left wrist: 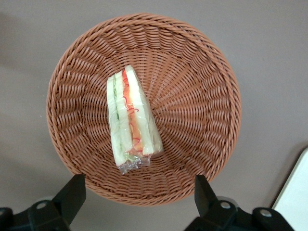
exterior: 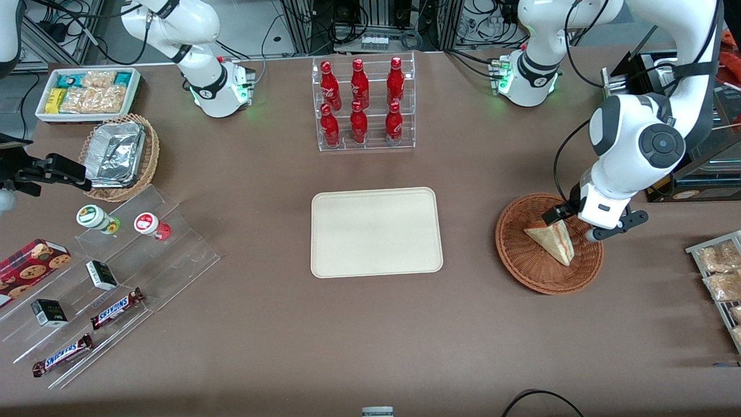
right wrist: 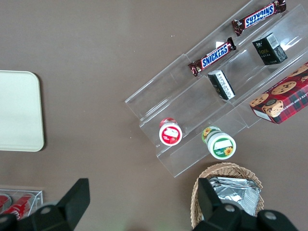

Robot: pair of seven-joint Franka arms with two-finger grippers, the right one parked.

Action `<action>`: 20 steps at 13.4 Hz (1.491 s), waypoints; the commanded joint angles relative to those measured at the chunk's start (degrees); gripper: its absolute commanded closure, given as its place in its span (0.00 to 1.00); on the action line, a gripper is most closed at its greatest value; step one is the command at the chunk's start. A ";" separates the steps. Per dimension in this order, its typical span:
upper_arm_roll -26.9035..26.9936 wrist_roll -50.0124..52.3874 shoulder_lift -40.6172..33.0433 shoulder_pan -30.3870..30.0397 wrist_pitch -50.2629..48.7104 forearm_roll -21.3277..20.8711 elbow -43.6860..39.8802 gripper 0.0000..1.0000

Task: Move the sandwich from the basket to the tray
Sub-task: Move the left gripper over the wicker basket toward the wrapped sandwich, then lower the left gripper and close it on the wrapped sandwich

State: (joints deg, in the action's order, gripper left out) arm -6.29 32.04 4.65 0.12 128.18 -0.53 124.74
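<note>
Gripper (left wrist: pixel 137 192), fingers spread wide, above the basket (exterior: pixel 512 249) rim; sandwich (left wrist: pixel 131 121) lies in the basket. Tray (exterior: pixel 376 231) at mid-table.

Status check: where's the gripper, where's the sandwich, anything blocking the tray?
Gripper open, hovering over the basket, nothing held. Sandwich lying in the basket, not gripped. Tray bare, table between basket and tray free of things.
</note>
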 commanded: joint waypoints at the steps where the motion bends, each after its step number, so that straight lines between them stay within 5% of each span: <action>1: -0.13 8.26 0.53 -0.82 3.99 -0.70 1.65 0.00; 20: -0.13 11.90 8.36 -3.02 14.90 -0.52 4.72 0.02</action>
State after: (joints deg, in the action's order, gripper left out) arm -5.96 42.85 12.77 -2.11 140.87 -0.53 128.43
